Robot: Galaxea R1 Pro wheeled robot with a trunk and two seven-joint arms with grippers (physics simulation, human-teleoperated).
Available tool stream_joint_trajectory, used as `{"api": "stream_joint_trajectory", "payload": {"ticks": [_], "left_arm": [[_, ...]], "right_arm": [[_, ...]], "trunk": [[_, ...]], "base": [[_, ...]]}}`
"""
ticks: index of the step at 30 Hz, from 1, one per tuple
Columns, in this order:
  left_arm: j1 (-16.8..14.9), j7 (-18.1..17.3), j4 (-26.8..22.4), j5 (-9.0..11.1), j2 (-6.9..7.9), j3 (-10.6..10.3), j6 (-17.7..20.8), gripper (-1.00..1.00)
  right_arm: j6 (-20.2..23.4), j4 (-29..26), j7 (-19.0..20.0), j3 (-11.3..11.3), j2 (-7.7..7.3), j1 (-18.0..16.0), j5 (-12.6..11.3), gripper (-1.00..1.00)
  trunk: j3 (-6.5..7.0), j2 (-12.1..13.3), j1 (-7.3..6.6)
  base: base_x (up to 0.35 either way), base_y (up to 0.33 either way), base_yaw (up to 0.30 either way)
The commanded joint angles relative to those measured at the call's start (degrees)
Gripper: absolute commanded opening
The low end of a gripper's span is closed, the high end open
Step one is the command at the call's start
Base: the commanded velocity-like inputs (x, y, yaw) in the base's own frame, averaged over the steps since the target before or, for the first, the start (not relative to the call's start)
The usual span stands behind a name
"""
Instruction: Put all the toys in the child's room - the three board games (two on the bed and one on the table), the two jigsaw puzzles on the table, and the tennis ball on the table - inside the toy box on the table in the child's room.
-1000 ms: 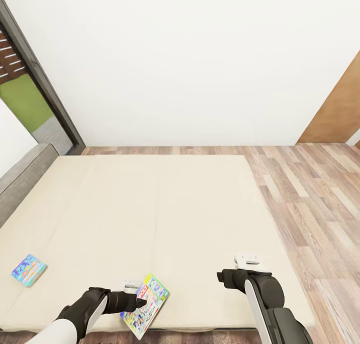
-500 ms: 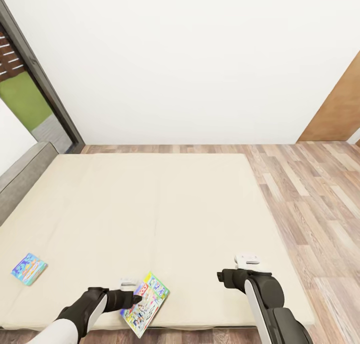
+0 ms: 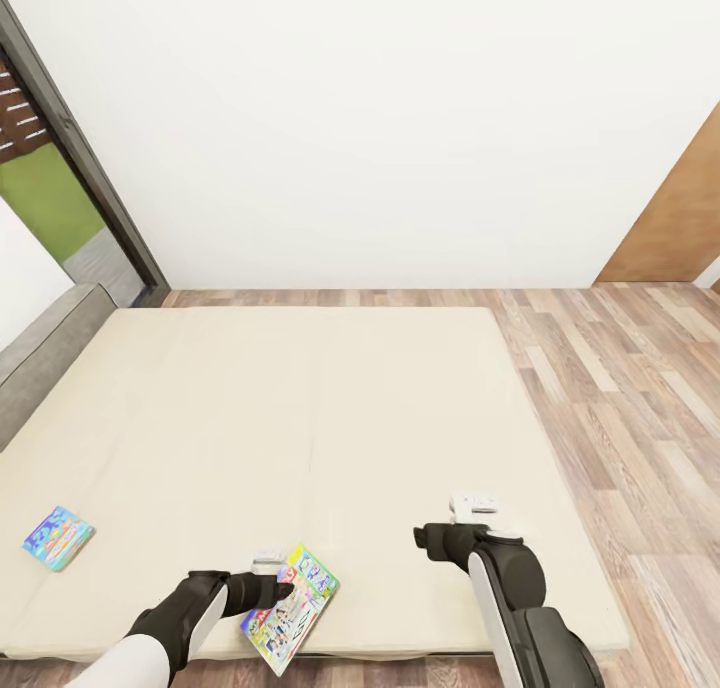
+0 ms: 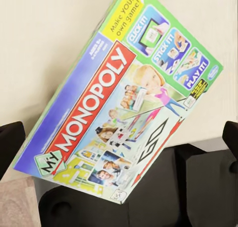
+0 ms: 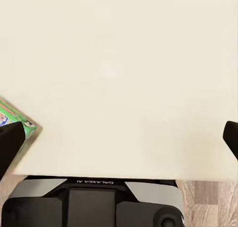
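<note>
Where bed [image 3: 300,398] lies beige: glossy Monopoly box [image 4: 124,108] (flat).

The bed [image 3: 300,408] offers a wide bare beige mattress, open from the grey headboard [image 3: 45,353] across to the wood-plank floor [image 3: 630,388]. Two flat things lie on it: the Monopoly box [image 3: 290,608] overhanging the near edge, and a small blue board game [image 3: 57,538] well apart, toward the headboard. The white wall [image 3: 380,128] stands beyond the far side.
</note>
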Motion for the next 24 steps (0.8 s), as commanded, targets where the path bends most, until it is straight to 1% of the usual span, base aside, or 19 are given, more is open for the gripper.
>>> {"api": "stream_joint_trajectory", "payload": {"ticks": [1, 5, 13, 21, 24], "left_arm": [[-0.02, -0.22, -0.11, -0.06, -0.05, 0.06, 0.30, 1.00], [-0.03, -0.26, -0.11, -0.04, -0.27, 0.05, 0.12, 1.00], [-0.03, -0.34, -0.11, -0.02, -0.27, 0.07, 0.05, 1.00], [-0.03, -0.99, -0.11, 0.24, 0.20, 0.48, -0.10, 1.00], [-0.02, -0.99, -0.11, 0.25, 0.25, 0.55, -0.11, 1.00]], "right_arm": [[-0.06, -0.05, -0.67, 0.40, 0.01, -0.05, -0.05, 1.00], [-1.35, 0.06, -1.77, 1.68, 0.01, -0.08, -0.02, 1.00], [-3.93, -0.01, -1.82, 4.26, 0.01, -0.09, -0.02, 1.00], [-3.97, -0.02, -1.77, 6.83, 0.01, -0.09, -0.04, 1.00], [-3.97, -0.08, -1.75, 7.05, 0.01, -0.09, -0.09, 1.00]], "trunk": [[-0.09, -0.10, 0.03], [-0.09, -0.10, 0.03], [-0.09, -0.10, 0.03], [-0.09, -0.10, 0.03], [-0.09, -0.10, 0.03]], "base": [[0.000, 0.000, 0.000], [0.000, 0.000, 0.000], [0.000, 0.000, 0.000], [0.000, 0.000, 0.000], [0.000, 0.000, 0.000]]}}
